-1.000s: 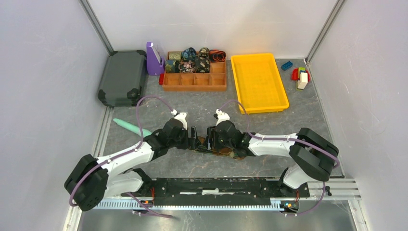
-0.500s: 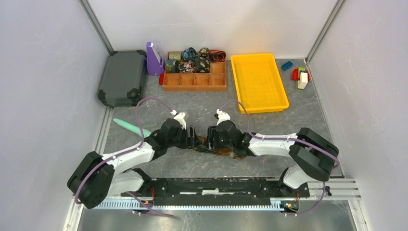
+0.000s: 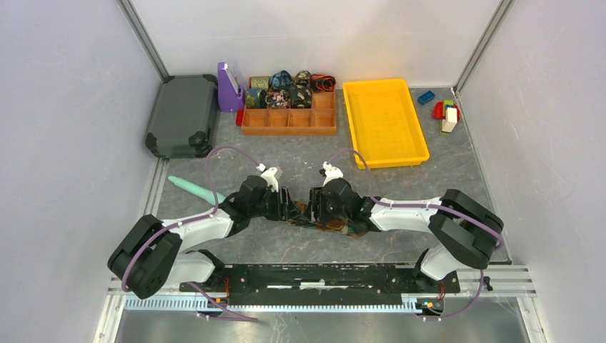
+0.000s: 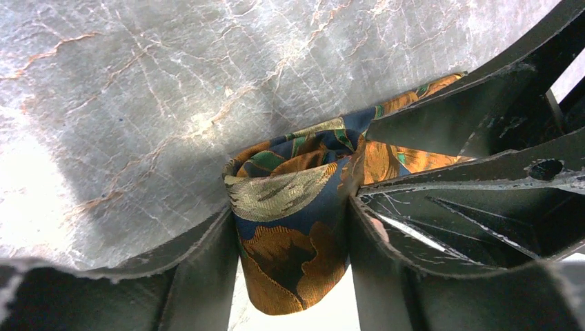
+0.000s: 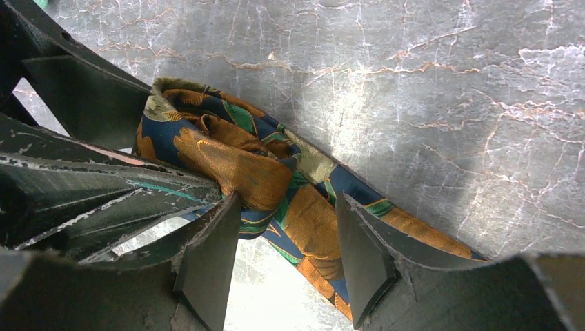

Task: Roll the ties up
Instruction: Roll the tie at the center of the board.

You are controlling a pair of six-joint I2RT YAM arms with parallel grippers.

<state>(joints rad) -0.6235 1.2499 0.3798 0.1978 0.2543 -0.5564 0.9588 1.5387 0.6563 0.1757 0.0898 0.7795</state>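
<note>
Pinching half-rolled tie (image 4: 286, 265) in left gripper (image 4: 290, 207); right gripper (image 5: 288, 207) astride its flat tail — clamped or not, cannot tell. Risk: unwinding under uneven sideways pull.

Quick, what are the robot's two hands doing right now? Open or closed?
Left gripper: closed on the rolled end of the tie.
Right gripper: partly open, astride the same tie, right beside the roll.

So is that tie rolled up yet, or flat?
Partly rolled: the tie coils between the left fingers, but a flat tail trails across the table in the right wrist view.
</note>
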